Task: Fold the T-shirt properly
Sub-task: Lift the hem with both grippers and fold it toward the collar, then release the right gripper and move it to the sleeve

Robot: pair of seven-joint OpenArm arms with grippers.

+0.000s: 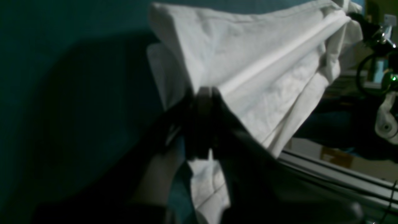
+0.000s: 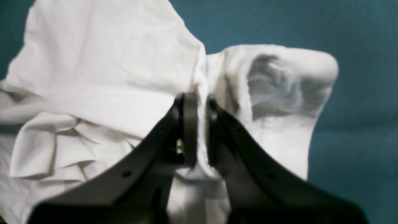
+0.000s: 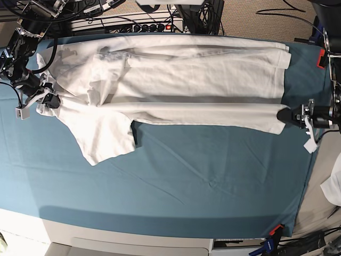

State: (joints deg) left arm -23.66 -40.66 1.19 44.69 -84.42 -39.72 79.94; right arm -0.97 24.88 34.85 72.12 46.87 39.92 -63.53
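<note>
Both grippers (L (image 1: 203,93), R (image 2: 199,102)) clenched on T-shirt (image 3: 192,80); neckline hidden, L view dark.

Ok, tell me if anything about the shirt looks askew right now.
Yes. The T-shirt is stretched between the left gripper and right gripper, but one sleeve sticks out toward the table's near edge, and the shoulder end is bunched rather than flat.

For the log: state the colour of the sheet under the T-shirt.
Teal-blue sheet, plain; base view shows it best.
</note>
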